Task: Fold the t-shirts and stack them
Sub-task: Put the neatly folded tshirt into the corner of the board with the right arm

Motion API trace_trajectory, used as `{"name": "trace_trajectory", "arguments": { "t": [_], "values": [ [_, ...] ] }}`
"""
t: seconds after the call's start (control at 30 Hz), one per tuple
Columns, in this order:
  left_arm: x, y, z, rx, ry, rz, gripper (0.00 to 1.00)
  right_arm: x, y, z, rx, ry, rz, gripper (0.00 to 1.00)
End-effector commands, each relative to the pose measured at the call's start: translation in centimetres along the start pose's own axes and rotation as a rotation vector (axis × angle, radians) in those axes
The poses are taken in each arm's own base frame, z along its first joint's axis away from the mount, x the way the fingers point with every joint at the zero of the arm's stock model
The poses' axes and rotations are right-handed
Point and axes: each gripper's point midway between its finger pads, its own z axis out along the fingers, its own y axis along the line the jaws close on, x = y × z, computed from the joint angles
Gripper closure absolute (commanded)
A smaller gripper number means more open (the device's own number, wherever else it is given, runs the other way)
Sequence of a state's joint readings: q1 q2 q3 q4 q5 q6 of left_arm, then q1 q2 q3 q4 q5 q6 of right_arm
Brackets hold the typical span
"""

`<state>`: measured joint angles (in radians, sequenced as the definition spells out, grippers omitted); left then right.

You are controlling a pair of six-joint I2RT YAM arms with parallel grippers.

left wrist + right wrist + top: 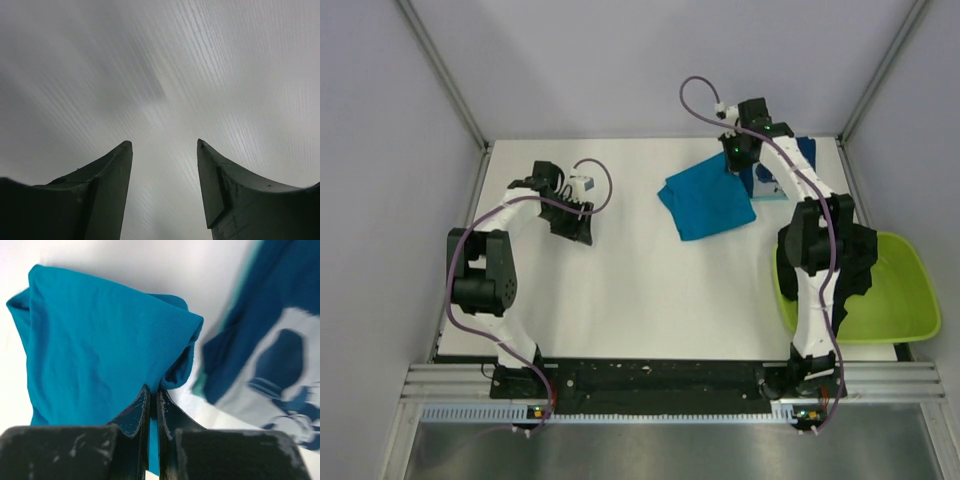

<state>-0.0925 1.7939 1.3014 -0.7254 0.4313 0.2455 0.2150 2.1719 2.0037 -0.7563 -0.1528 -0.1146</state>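
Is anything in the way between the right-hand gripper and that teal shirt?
Nothing visible. The right gripper is closed on a fold of the teal shirt, so they touch. The navy printed shirt lies beside the teal one, not between them.

— Any words, numbers or brand marks to read?
— None legible. Only a white cartoon print [240,402] on the navy t-shirt [270,300], seen from the right wrist: rounded shapes, blurred, no letters made out.
— And from the top view?
— Same print, partly hidden behind the right arm [800,185], too small to read.
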Motion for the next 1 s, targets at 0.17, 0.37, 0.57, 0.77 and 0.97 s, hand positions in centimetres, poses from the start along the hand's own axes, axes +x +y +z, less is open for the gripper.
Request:
{"name": "trace_trajectory", "arguments": {
  "t": [0.17,0.37,0.57,0.77,0.97],
  "values": [
    [-2.3,0.2,-1.7,-0.038,-0.078,0.061,0.41,-6.5,-8.1,-5.1,0.383,-0.103,-0.152,1.00],
    [-2.3,0.4,-1.8,-0.053,-0.080,0.069,0.41,-8.3,-11.6,-7.1,0.540,-0.116,-0.203,1.00],
    [-2.3,0.4,-1.9,-0.057,-0.083,0.072,0.41,-10.9,-11.9,-10.7,0.576,-0.209,-0.211,1.00],
    [-2.4,0.4,-2.1,-0.063,-0.087,0.077,0.41,-12.3,-11.7,-14.0,0.601,-0.256,-0.250,1.00],
    [-2.6,0.6,-2.2,-0.075,-0.092,0.083,0.41,-13.0,-11.6,-16.9,0.631,-0.280,-0.301,1.00]
  ]
}}
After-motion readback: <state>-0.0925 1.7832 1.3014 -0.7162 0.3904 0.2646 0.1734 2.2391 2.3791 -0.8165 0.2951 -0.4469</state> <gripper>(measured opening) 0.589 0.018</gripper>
